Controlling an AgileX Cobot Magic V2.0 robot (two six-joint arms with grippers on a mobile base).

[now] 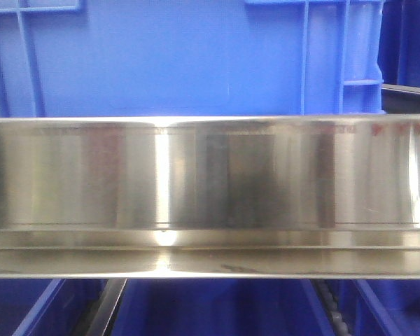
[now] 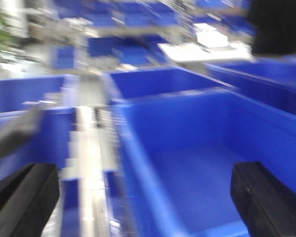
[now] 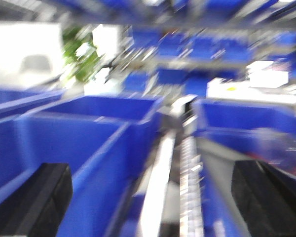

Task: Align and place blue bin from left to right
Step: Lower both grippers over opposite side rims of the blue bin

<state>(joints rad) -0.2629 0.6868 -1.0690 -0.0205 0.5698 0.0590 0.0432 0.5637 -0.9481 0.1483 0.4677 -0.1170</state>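
Approach step, by my read: left pincer (image 2: 145,197) gapes wide, empty, over the blue bin (image 2: 187,133); right pincer (image 3: 148,197) likewise wide, empty. Next needs a steady rim grip.

Legible markings: none.
Red marks (image 1: 397,129) near the top edge of the steel rail (image 1: 210,175) are too smeared to read; the white panel (image 2: 212,38) and the white block (image 3: 268,76) in the wrist views are blurred.
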